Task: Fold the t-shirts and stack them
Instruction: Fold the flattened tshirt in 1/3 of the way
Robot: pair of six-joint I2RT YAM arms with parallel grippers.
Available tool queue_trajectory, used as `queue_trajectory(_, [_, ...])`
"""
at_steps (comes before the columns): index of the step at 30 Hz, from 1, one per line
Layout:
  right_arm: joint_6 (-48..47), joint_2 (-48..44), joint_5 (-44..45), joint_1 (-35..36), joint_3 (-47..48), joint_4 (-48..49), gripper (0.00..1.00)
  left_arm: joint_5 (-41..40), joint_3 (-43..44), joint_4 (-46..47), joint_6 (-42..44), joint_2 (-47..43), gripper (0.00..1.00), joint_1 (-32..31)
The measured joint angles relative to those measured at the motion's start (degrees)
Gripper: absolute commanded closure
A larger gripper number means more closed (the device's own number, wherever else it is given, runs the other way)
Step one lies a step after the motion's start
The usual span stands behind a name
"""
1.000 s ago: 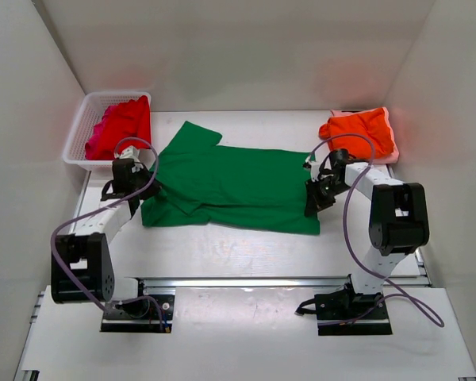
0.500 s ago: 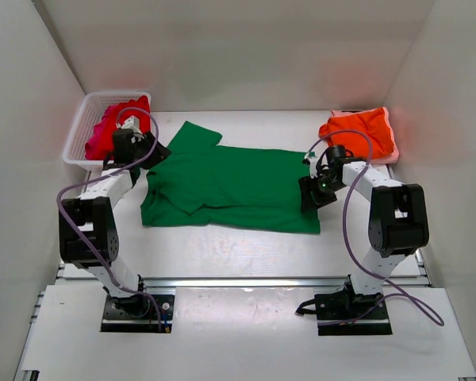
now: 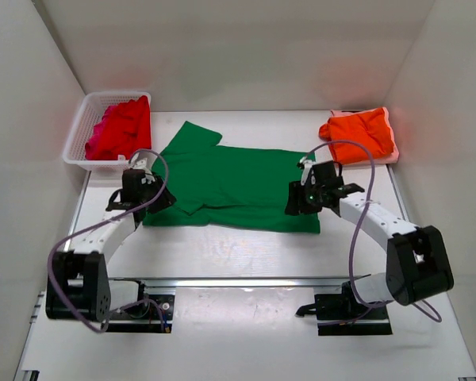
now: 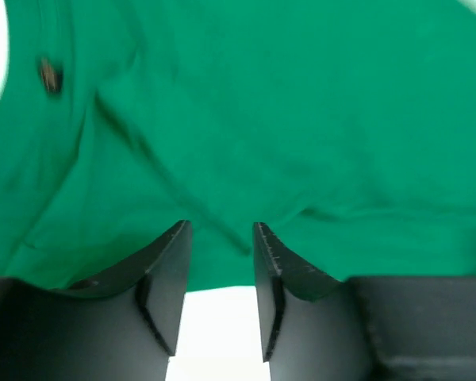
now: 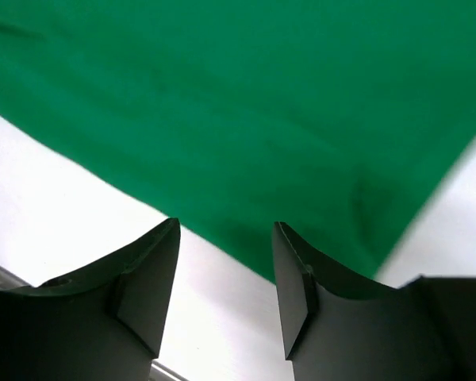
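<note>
Top external view: green shirt (image 3: 230, 186) lies spread flat mid-surface, long axis left to right, far-left sleeve out and near-left sleeve tucked over and creased. We judge it not yet folded.

Left fingers (image 3: 160, 198) sit at its near-left corner, right fingers (image 3: 293, 203) at its near-right corner. Wrist views show both pairs low, with the cloth edge just past the tips. The left pair is parted narrowly and the right a bit wider. Neither holds anything, and bare surface (image 3: 222, 246) shows in both gaps.

Orange shirt (image 3: 358, 135) sits folded at the far right, well apart. Red shirts (image 3: 123, 127) are bunched in the basket (image 3: 78, 131) at the far left.

Risks from here, as we see them:
- The edge is thin and flat on the surface, so a close could slip over it and grab nothing.
- The left corner is doubled, so the fingers may catch one layer only and the sleeve drops out mid-fold.
- The left gap is narrow, so the cloth may get pushed and bunch rather than slide in.
- If one side grips and the other misses, the lift goes skewed and the shirt drags.
</note>
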Motion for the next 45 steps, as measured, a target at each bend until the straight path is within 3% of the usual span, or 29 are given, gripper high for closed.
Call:
queue_trajectory(8, [7.3,6.4,-0.8,1.5,-6.9,8.3,0.58,-7.1,-1.0,-1.4,1.4,10.3,0.60,-2.6])
queue_trajectory(18, [9.2,5.0,-0.8,0.3,-9.3,6.4,0.65,-10.6,6.0,-14.3,7.5,16.4,0.64,-5.6])
queue_trajectory(22, [9.2,3.0,-1.6,-0.9,-10.9,4.2,0.65,-10.8,6.3,-16.9,9.3,16.4,0.72,-7.0])
queue_trajectory(28, [7.8,2.3,-3.0,-2.2,-11.1,0.5,0.65,-9.6,6.5,-22.2,9.9,15.6,0.78,-16.3])
queue_trajectory(34, [5.7,1.4,-3.3,-3.9,-10.3,-6.0,0.64,-0.5,7.6,-31.3,11.8,16.7,0.84,-14.4])
queue_trajectory(39, [2.8,1.4,-1.1,-6.3,-6.8,-14.6,0.64,1.3,6.0,-41.7,13.4,9.7,0.83,-10.9])
queue_trajectory(45, [-2.8,1.4,1.2,-10.6,0.7,-22.6,0.63,1.8,14.8,-49.7,15.5,3.8,0.84,-6.1])
